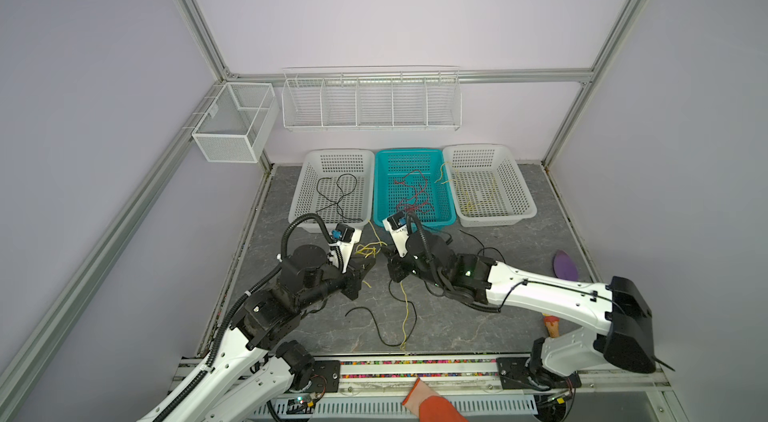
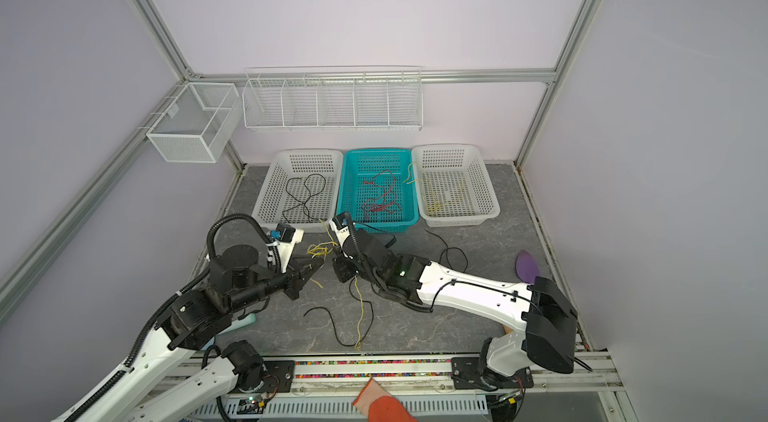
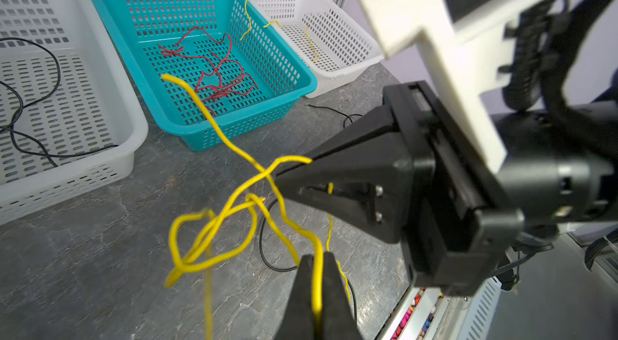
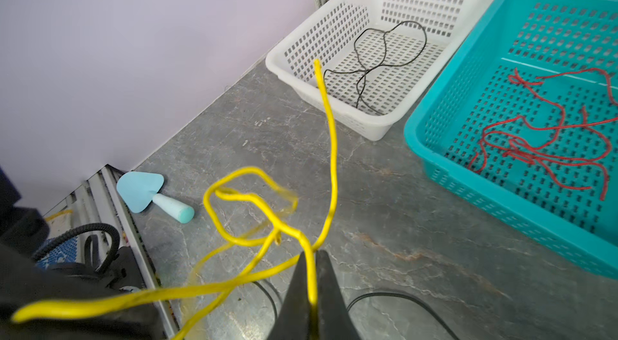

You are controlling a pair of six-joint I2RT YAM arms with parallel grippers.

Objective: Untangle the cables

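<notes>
A knotted yellow cable [image 1: 367, 250] [image 2: 318, 250] hangs between my two grippers above the table's middle. My left gripper [image 3: 316, 258] [image 1: 367, 265] is shut on one strand of it. My right gripper [image 4: 312, 255] [image 1: 389, 254] is shut on another strand, a hand's width away. The yellow loops [image 3: 214, 238] [image 4: 240, 194] dangle in the air, and a thin yellow tail [image 1: 405, 316] drops to the table. Below it, a loose black cable [image 1: 376, 326] lies on the table. Another black cable [image 1: 482, 247] shows behind my right arm.
At the back stand three baskets. The left white basket [image 1: 338, 161] holds a black cable [image 1: 340, 191], the teal basket [image 1: 409, 158] red cables [image 1: 415, 187], the right white basket [image 1: 524, 195] a yellow cable [image 1: 478, 202]. A blue toy trowel [image 4: 147, 194], a purple piece [image 1: 565, 266] and an orange object with a pale end sit at the edges.
</notes>
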